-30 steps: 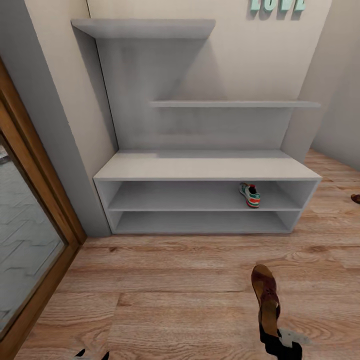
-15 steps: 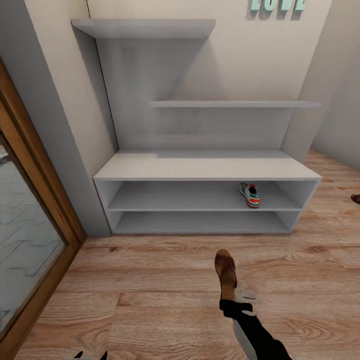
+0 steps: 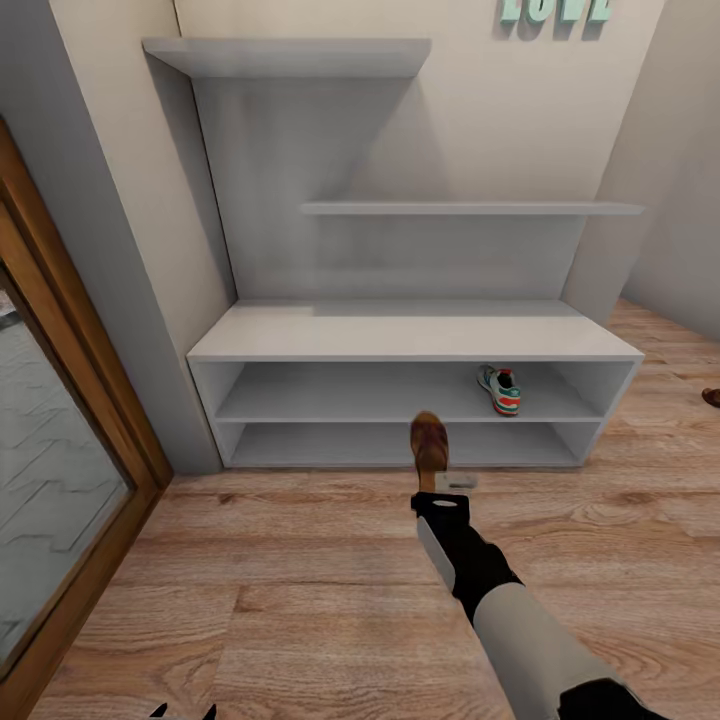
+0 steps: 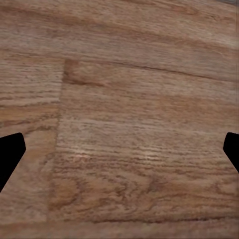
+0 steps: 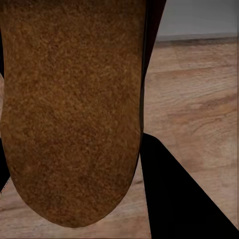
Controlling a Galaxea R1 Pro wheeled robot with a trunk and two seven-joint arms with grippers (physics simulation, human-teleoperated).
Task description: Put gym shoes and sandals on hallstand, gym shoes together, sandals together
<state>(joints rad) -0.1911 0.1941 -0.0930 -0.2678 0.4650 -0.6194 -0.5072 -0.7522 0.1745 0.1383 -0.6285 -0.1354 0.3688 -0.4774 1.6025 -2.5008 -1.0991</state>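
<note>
My right gripper [image 3: 441,487] is shut on a brown sandal [image 3: 429,444], held above the corridor floor [image 3: 300,560] just in front of the hallstand's [image 3: 410,340] lower shelves. The sandal's sole [image 5: 74,109] looms close in the right wrist view, beside a black finger [image 5: 174,199]. One white gym shoe [image 3: 500,390] with a teal-orange heel stands on the upper of the two low shelves, towards the right. A small brown shape [image 3: 711,397] lies on the floor at the far right edge. My left gripper [image 4: 119,154] hangs open over bare planks.
A wood-framed glass door [image 3: 60,470] runs along the left. Grey walls close in on both sides of the hallstand. The bench top and the two upper shelves [image 3: 460,208] carry nothing. Teal letters [image 3: 555,10] hang on the wall above.
My right arm has reached forward and to the left, carrying the sandal from the near floor area up to the front of the hallstand's lower shelves. The gym shoe has stayed put.
</note>
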